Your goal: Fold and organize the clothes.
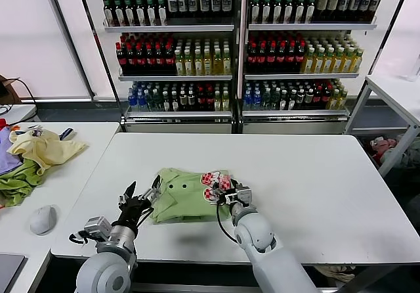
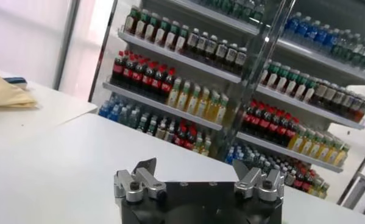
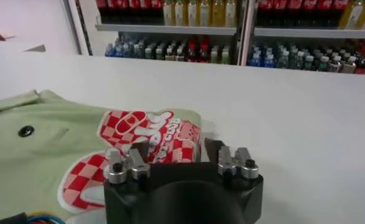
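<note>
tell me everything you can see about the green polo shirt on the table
The light green polo shirt lies partly folded into a rumpled, roughly rectangular bundle near the front edge of the white table. It looks like soft cloth, with a collar, small dark buttons and a red-and-white checkered print at its right end. The left end effector is open at its left edge; the right end effector is open at the print.
</note>
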You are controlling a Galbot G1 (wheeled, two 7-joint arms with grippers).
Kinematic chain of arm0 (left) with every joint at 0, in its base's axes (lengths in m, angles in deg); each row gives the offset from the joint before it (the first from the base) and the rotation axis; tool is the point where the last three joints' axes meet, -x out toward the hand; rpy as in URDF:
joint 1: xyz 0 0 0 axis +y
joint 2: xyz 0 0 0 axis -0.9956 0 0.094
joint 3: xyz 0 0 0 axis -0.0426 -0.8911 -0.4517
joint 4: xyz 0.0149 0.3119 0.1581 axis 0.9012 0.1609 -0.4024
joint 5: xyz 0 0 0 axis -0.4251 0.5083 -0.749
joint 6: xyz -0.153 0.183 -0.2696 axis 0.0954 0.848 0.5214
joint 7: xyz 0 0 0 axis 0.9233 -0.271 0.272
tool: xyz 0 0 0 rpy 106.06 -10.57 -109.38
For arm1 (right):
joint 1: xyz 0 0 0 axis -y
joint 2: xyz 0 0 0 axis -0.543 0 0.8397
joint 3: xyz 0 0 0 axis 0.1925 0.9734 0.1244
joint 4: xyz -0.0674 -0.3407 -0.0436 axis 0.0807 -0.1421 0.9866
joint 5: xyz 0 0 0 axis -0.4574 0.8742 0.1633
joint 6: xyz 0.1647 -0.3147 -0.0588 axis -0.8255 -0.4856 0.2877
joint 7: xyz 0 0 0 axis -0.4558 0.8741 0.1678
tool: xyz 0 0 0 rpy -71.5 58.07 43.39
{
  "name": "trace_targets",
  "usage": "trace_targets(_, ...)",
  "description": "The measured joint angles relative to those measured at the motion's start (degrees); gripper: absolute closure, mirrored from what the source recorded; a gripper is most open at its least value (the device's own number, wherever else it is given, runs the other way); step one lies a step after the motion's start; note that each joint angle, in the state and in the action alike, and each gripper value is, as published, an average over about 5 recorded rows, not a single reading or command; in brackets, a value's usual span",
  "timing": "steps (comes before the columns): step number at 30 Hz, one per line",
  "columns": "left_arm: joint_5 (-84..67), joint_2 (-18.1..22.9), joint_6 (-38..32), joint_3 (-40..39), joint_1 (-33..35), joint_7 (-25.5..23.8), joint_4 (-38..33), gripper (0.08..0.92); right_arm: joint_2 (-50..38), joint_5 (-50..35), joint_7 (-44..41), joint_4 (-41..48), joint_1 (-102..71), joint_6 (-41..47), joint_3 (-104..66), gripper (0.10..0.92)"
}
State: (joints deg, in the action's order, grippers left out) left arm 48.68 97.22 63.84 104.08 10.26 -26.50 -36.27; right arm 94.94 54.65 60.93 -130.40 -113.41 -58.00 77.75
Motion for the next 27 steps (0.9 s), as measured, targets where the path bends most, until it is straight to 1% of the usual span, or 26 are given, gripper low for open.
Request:
trace_targets(13,0.6,-0.6,-0.4,0.8,2.0,-0.5,-0.8,0.177,-2.6,1.0,-0.7,0.7,1.7,0.0,-1.2,0.816)
trace_targets(16,0.8,-0.7,-0.4,0.7,2.2,-0.6,-1.1,0.177,-4.1,1.5,-1.3,0.3,1.9,-0.2,-2.2,0.871)
trace_targets(20,1.5,-0.7,-0.8,0.4,2.4,-1.0,-1.1,0.177,-6.7,2.4,-2.6,-0.5,1.6,-1.0,-3.8,0.882)
trace_targets(22,2.1,-0.6,-1.0,0.1,2.4,-1.3,-1.1,0.177,-7.8,2.8,-3.4,-1.0,1.2,-1.7,-4.7,0.87)
trace_targets(25,3.1,-0.3,-1.5,-0.3,2.4,-1.6,-0.9,0.177,-9.2,3.4,-4.5,-1.8,0.4,-3.6,-5.9,0.809)
trace_targets(27,3.9,-0.2,-1.7,-0.6,2.5,-1.7,-0.9,0.177,-10.1,3.9,-5.2,-2.6,-0.5,-5.6,-6.8,0.749)
